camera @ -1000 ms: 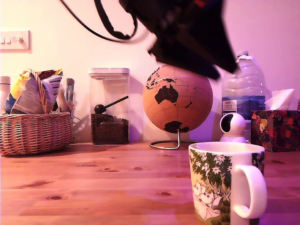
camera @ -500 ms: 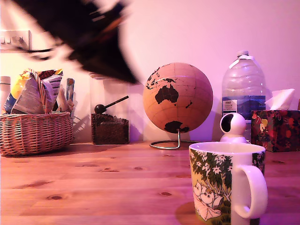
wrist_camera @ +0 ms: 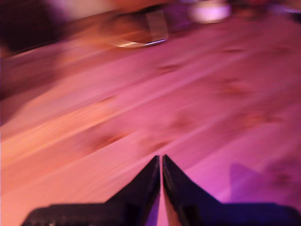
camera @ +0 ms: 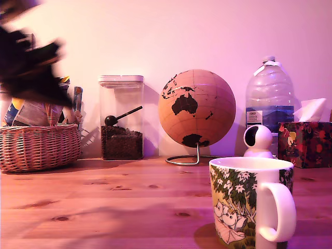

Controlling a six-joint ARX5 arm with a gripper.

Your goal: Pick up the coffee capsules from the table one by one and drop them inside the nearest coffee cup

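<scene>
Pine-wood surface: no capsule in view | coffee cup: upright, exterior view's lower right | end effector: tips together, empty, blurred | step: seeking capsule | next: locate one, spread tips, descend.

Black claw, two tapering pointed fingers; arm blurred.

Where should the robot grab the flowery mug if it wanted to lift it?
Best guess: the thick white handle of the coffee cup. It sticks out toward the exterior view's right with an open loop, so coming from that side looks easiest. The cup stands upright, so its rim also offers a hold from above.
</scene>
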